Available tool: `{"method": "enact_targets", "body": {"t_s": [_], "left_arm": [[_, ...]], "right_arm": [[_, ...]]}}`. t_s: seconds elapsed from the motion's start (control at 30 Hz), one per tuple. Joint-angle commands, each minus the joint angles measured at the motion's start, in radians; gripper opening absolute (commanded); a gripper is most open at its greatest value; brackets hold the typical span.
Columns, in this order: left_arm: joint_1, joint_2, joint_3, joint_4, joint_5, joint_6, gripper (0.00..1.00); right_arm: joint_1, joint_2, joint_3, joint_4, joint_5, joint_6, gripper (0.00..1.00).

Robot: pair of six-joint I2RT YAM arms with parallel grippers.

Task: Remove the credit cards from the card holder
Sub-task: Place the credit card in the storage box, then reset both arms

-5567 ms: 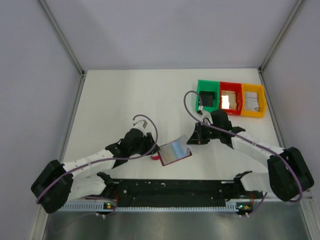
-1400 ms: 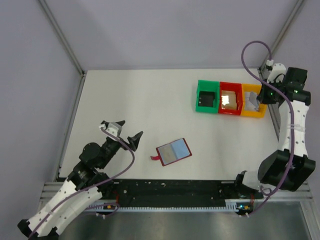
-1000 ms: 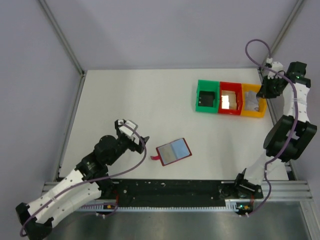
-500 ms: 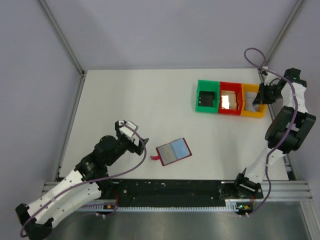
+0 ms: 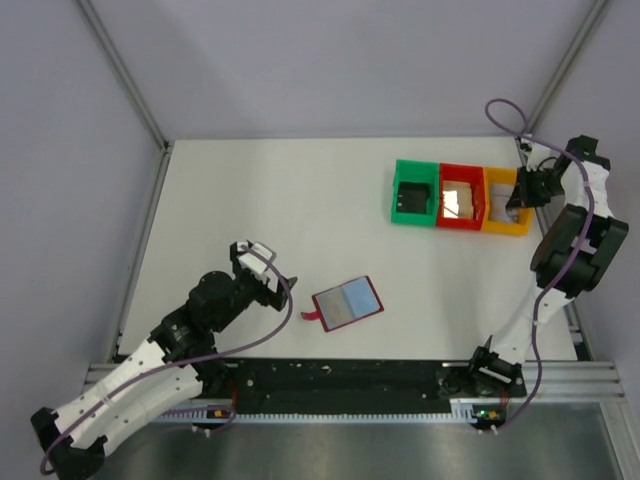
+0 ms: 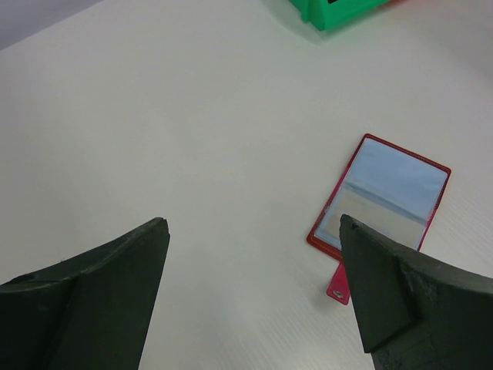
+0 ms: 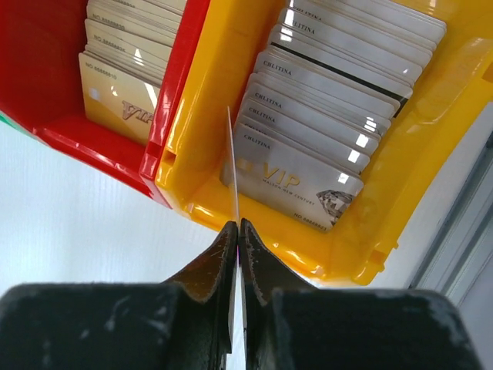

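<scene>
The dark red card holder (image 5: 347, 303) lies flat on the white table, with a pale blue-grey and a tan credit card face (image 6: 397, 173) showing in it. Its little tab (image 6: 337, 283) points left. My left gripper (image 5: 274, 276) hovers open to the left of the holder, with nothing between its fingers (image 6: 251, 223). My right gripper (image 7: 237, 225) is shut on a thin credit card (image 7: 232, 154) seen edge-on, held over the near wall of the yellow bin (image 7: 385, 200). In the top view that gripper (image 5: 517, 197) is at the yellow bin (image 5: 505, 228).
The green bin (image 5: 413, 192), red bin (image 5: 461, 222) and yellow bin stand in a row at the back right. The yellow one holds several grey cards (image 7: 323, 123), and the red bin (image 7: 177, 77) holds tan ones. Metal frame posts edge the table.
Both grippers were at the holder earlier. The right one has since swung to the yellow bin and edged over it during the last second. The left arm advanced toward the holder, then stopped.
</scene>
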Motion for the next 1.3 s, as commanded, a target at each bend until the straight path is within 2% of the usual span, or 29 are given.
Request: {"method": "enact_targets", "body": {"t_s": [0.0, 0.1, 0.2, 0.37, 0.5, 0.67, 0.8, 0.9, 1.07, 1.27], "left_arm": [[-0.003, 0.014, 0.012, 0.029, 0.004, -0.010, 0.95], [-0.005, 0.015, 0.011, 0.032, 0.005, -0.004, 0.95], [-0.003, 0.012, 0.013, 0.022, 0.001, -0.005, 0.95], [-0.005, 0.014, 0.012, 0.029, -0.003, -0.005, 0.95], [-0.003, 0.025, 0.018, 0.029, -0.004, -0.011, 0.95], [-0.003, 0.029, 0.031, 0.024, -0.009, -0.019, 0.95], [-0.003, 0.019, 0.022, 0.027, -0.019, -0.020, 0.95], [-0.003, 0.017, 0.004, 0.041, -0.018, -0.050, 0.95], [-0.003, 0.005, -0.011, 0.042, -0.041, -0.040, 0.95], [-0.003, -0.001, -0.027, 0.059, -0.030, -0.042, 0.95]], "right_arm": [[-0.002, 0.026, 0.061, 0.001, 0.029, -0.043, 0.05], [0.004, 0.033, 0.075, 0.018, 0.075, -0.045, 0.08], [0.005, 0.030, 0.089, 0.045, 0.102, -0.041, 0.18], [0.010, 0.025, 0.119, 0.084, 0.125, -0.034, 0.21], [0.024, 0.020, 0.136, 0.114, 0.177, -0.025, 0.31], [0.050, -0.033, 0.141, 0.160, 0.199, 0.044, 0.53], [0.058, -0.096, 0.110, 0.183, 0.158, 0.213, 0.53], [0.073, -0.192, -0.021, 0.260, 0.181, 0.326, 0.51], [0.081, -0.320, -0.279, 0.424, 0.115, 0.512, 0.38], [0.084, -0.343, -0.445, 0.555, 0.162, 0.638, 0.32]]}}
